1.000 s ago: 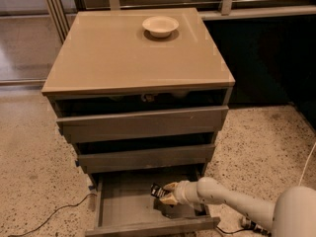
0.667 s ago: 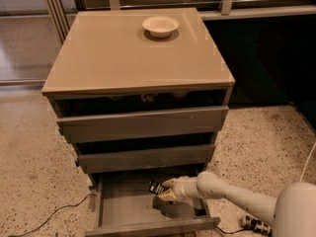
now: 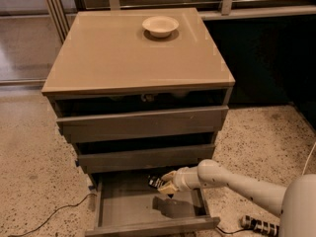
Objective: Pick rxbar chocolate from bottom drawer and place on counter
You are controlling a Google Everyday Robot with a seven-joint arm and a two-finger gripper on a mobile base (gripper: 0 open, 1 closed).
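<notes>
While hanging over the open bottom drawer [image 3: 123, 209], the gripper [image 3: 164, 184] pinches one end of the rxbar chocolate [image 3: 155, 181] between closed fingers. Small, flat and black, the bar is tilted clear of the drawer floor, near its back.

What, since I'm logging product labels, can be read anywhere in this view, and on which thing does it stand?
No text is readable.
rxbar chocolate, at the gripper in the open bottom drawer: wrapper print too small to read.
bowl, counter, upper drawer fronts: no text shows.
</notes>
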